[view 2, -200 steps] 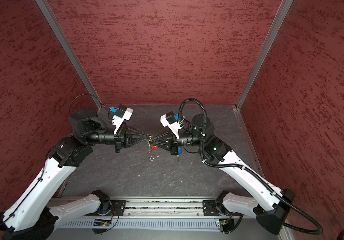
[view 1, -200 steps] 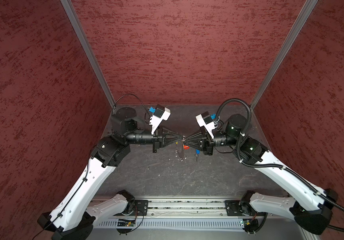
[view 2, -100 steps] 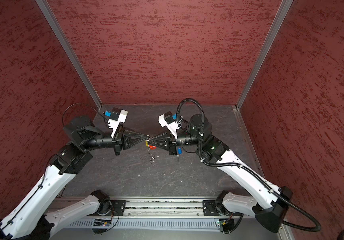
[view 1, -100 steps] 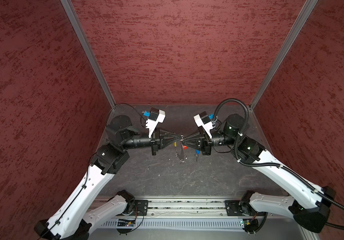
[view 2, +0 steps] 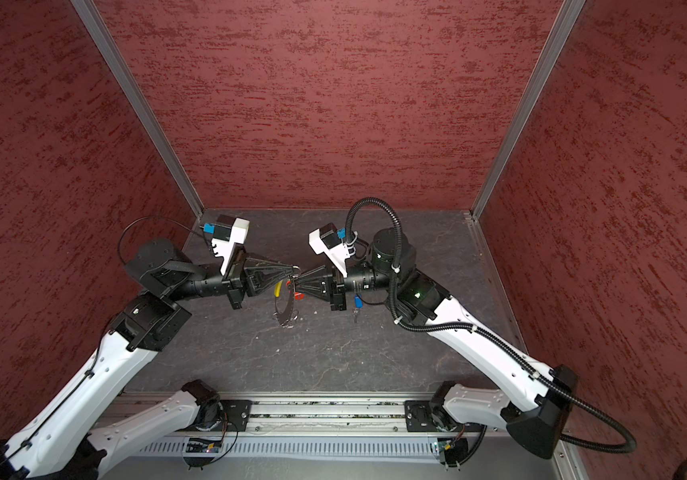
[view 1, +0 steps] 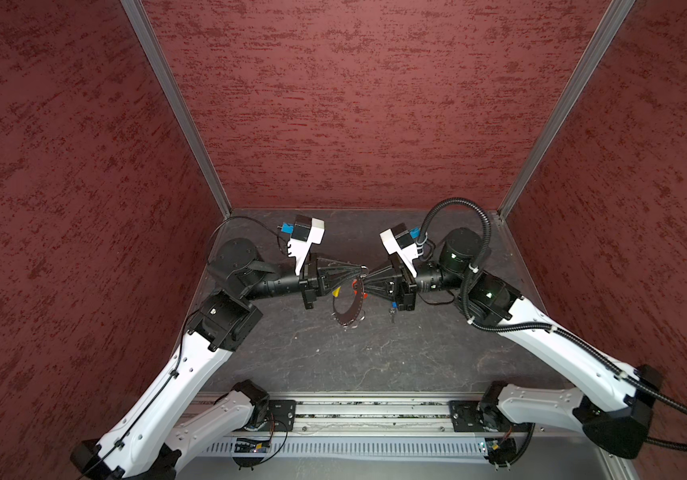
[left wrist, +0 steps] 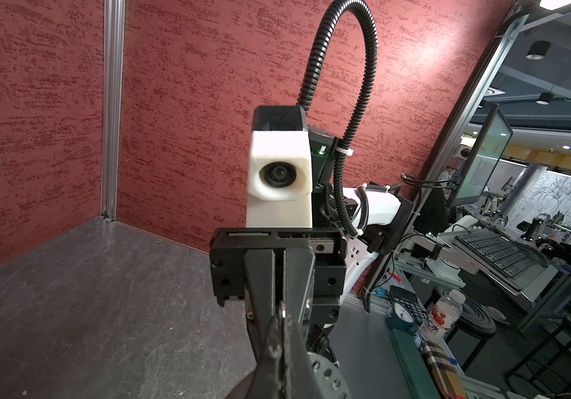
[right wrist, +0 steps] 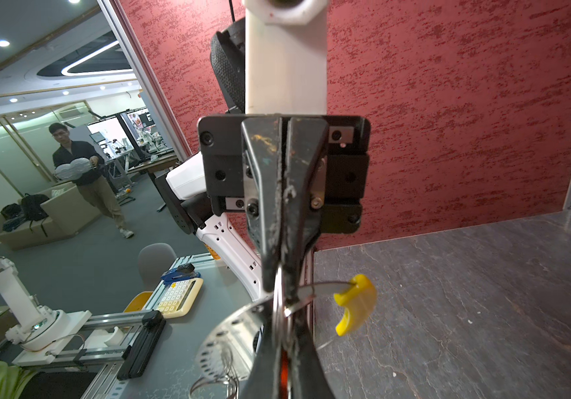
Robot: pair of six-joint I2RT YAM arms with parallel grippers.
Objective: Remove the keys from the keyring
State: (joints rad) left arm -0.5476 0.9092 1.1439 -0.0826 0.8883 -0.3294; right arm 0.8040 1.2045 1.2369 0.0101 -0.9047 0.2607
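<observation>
Hanging over the middle of the bench [view 1: 375, 353], the keyring [view 1: 353, 311] is dangling from the spot where our two tools are meeting tip to tip. Its yellow sleeve [right wrist: 356, 304] is sitting just beside the tips, and the red-headed key [view 2: 298, 296] is hanging just under them. We are pinching the keyring's upper end in the left tool [view 1: 361, 269], fully closed. Our right tool [view 1: 367, 284] is clamping it tight from the opposite side. The blue-headed key [view 2: 357, 300] is showing apart from the keyring, under the right tool's base; we cannot tell whether it is resting on the bench.
</observation>
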